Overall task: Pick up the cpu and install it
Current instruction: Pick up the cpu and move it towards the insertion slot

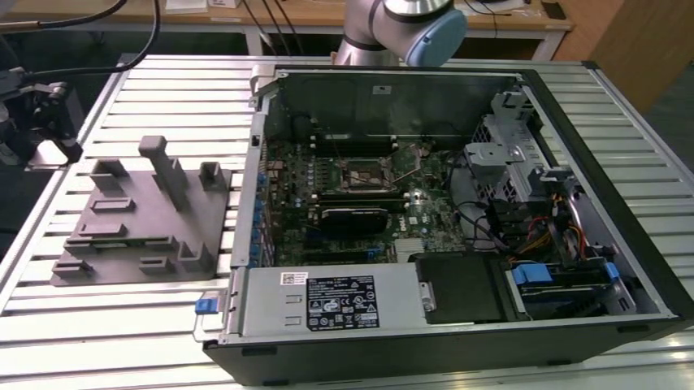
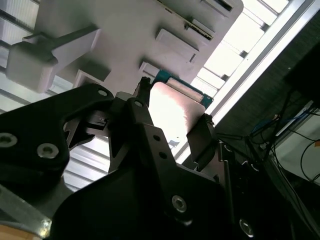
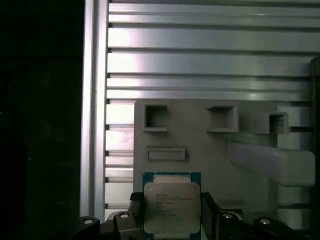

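The cpu point(image 3: 171, 204), a flat square chip with a pale silvery top and a green rim, sits between my gripper's point(image 3: 171, 214) two black fingers point(image 3: 208, 212), which are shut on its opposite edges. In the second wrist view the cpu point(image 2: 175, 107) shows as a bright pale plate between the same fingers point(image 2: 141, 97). Behind it lies the grey fixture point(image 3: 200, 135) with its upright tabs and recesses, some way off from the chip. In the exterior view the fixture point(image 1: 130, 219) rests on the slatted table at the exterior view's left. The dark socket point(image 1: 366, 172) lies on the motherboard inside the open computer case.
The open computer case point(image 1: 607, 203) takes up the exterior view's middle and right, with cables, a drive cage point(image 1: 509, 154) and a power supply point(image 1: 325, 301) inside. The arm's base point(image 1: 401, 24) stands behind the case. The slatted metal table point(image 1: 152, 89) surrounds the fixture.
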Controlling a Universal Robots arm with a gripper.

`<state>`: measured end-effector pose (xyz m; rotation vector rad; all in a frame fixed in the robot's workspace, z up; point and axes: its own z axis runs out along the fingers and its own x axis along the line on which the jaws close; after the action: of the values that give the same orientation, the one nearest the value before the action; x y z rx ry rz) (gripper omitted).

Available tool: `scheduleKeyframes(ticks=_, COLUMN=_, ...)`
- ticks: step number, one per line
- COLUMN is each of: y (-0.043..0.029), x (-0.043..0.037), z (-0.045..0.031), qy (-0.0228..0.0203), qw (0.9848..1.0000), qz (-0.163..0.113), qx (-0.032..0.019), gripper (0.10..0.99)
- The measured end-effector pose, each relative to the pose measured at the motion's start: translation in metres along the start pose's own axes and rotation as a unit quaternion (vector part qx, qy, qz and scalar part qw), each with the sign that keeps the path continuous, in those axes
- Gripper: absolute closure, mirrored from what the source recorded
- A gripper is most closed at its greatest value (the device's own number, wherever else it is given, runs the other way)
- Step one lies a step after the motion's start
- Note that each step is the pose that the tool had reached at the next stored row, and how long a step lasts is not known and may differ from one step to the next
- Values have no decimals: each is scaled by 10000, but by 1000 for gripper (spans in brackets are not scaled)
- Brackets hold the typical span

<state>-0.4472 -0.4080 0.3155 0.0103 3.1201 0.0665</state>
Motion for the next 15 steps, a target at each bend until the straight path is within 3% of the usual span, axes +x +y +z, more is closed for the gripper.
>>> scheduleKeyframes(ticks=15, y=14, x=-7, z=-335, qy=0, qw=10000, qz=0, qx=0, gripper=541)
